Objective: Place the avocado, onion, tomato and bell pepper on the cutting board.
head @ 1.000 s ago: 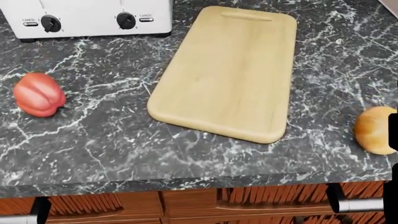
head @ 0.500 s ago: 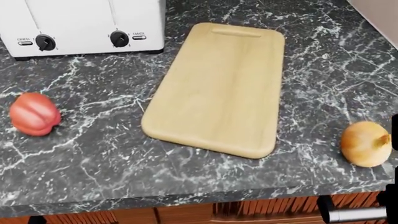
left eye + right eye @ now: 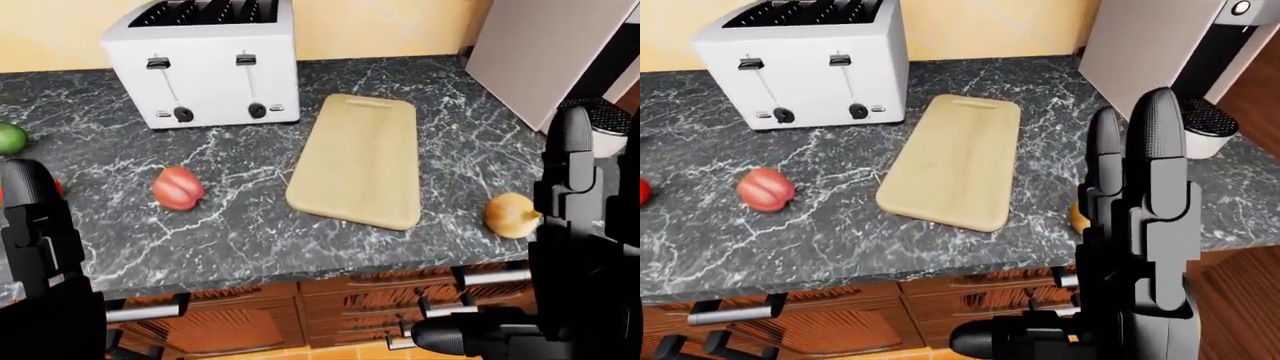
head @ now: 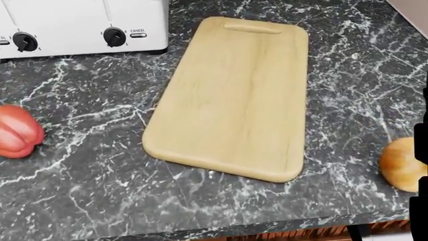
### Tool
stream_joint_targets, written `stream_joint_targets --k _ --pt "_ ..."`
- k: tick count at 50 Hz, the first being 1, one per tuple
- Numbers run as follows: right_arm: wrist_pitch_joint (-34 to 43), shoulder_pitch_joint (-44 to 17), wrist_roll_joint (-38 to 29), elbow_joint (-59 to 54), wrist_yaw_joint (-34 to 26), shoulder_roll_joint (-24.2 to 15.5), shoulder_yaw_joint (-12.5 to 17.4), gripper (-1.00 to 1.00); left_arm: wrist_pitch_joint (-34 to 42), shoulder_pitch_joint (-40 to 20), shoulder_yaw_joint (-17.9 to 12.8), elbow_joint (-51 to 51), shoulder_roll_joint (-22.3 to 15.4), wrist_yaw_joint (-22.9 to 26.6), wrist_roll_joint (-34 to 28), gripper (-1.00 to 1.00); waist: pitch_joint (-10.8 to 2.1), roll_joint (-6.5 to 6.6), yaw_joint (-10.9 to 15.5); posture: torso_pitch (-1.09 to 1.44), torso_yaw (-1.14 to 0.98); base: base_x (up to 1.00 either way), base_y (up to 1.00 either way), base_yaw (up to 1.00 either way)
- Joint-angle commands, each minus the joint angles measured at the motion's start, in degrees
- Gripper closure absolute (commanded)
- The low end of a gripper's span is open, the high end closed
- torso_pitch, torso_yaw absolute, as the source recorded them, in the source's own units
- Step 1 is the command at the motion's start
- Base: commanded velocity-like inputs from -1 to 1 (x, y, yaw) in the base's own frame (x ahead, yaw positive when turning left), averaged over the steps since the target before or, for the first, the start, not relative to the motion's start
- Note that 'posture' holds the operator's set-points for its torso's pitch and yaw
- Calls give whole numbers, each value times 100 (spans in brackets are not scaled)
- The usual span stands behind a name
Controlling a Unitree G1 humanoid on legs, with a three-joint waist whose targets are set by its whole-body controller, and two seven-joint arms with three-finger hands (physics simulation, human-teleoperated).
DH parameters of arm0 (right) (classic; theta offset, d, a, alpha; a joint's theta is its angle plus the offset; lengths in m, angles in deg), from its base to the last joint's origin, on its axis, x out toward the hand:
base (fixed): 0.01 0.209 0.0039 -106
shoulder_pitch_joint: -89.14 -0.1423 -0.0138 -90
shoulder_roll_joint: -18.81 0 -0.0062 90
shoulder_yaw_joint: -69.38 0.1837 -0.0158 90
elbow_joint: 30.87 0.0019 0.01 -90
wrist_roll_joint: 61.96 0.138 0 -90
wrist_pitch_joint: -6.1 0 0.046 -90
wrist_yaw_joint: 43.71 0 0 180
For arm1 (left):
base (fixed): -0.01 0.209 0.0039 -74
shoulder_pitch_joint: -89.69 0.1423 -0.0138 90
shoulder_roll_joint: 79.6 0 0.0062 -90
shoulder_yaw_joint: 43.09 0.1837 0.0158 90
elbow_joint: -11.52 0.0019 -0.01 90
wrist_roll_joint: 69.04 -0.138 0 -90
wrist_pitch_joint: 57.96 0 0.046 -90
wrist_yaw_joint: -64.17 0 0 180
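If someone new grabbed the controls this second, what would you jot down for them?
Hands: the left hand and right hand are raised at the view's edges, holding nothing; fingers look open.
Things: the cutting board is bare. The bell pepper lies left of it and the onion right, both on the counter. A green item, likely the avocado, sits far left. A sliver of red at the right-eye view's left edge may be the tomato.
Done: nothing.
Left: all four.

1 cutting board, 1 onion, 1 toaster
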Motion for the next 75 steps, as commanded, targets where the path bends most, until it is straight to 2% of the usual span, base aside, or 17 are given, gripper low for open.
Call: stream_joint_targets --k 1,12,19,22,30,35,39,42,44,46,48,51,54,57,59,66,75 --pt "-160 -9 48 214 18 -21 -20 -100 -137 0 -58 -253 -30 26 -38 -100 -67 34 9 0 0 0 0 0" --pt "162 -262 155 214 238 -43 191 -100 -115 -13 -61 -253 3 69 -36 -100 -144 22 59 0 0 0 0 0" --pt "514 -465 205 213 322 -141 490 -100 -118 -7 -53 -253 -4 62 -51 -100 -121 10 72 0 0 0 0 0" --pt "666 -580 358 213 363 -261 800 -100 -100 -22 -47 -253 -10 50 -60 -100 -112 2 73 0 0 0 0 0" --pt "1037 -827 714 212 766 -1027 1369 -100 -132 3 -39 -253 -17 50 -62 -100 -92 -33 83 0 0 0 0 0" --pt "1863 -1154 1290 212 1062 -1920 2067 -100 -118 0 -34 -253 -5 64 -63 -100 -78 -70 97 0 0 0 0 0" --pt "2358 -1494 1544 212 1161 -2404 2422 -100 -81 -29 -45 -253 17 83 -58 -100 -62 -98 101 0 0 0 0 0" --pt "2964 -1806 1546 213 899 -2780 2655 -100 -70 -39 -68 -253 18 89 -23 -100 -55 -117 103 0 0 0 0 0" --pt "3534 -2066 1773 213 654 -3056 3049 -100 -39 -65 -69 -253 14 80 -29 -100 -47 -127 101 0 0 0 0 0" --pt "3705 -2154 1700 213 550 -3150 3084 -100 -31 -72 -62 -253 14 79 -38 -100 -36 -140 106 0 0 0 0 0" --pt "3907 -2183 1280 213 283 -3129 2975 -100 -34 -70 -60 -253 13 81 -36 -100 -20 -147 108 0 0 0 0 0" --pt "4131 -2356 66 213 -475 -2790 2783 -100 -21 -79 -68 -253 17 80 -39 -100 -21 -151 99 0 0 0 0 0" --pt "4402 -2651 -857 214 -1325 -2522 2810 -100 -24 -79 -65 -253 21 81 -44 -100 -37 -140 90 0 0 0 0 0" --pt "4348 -2821 -1384 113 -1906 -2418 2781 -100 -31 -71 -73 -253 34 95 -41 -100 -39 -121 101 0 0 0 0 0" --pt "3848 -2741 -1896 -217 -2044 -2365 2673 -100 -19 -79 -73 -253 33 92 -43 -100 -43 -106 97 0 0 0 0 0" --pt "3495 -2919 -2405 -413 -2359 -2297 2799 -100 -37 -65 -72 -253 9 70 -33 -100 -91 -69 96 0 0 0 0 0" --pt "3189 -2963 -2744 -643 -2451 -2290 2698 -100 -49 -51 -78 -253 29 96 -30 -100 -127 -60 90 0 0 0 0 0"
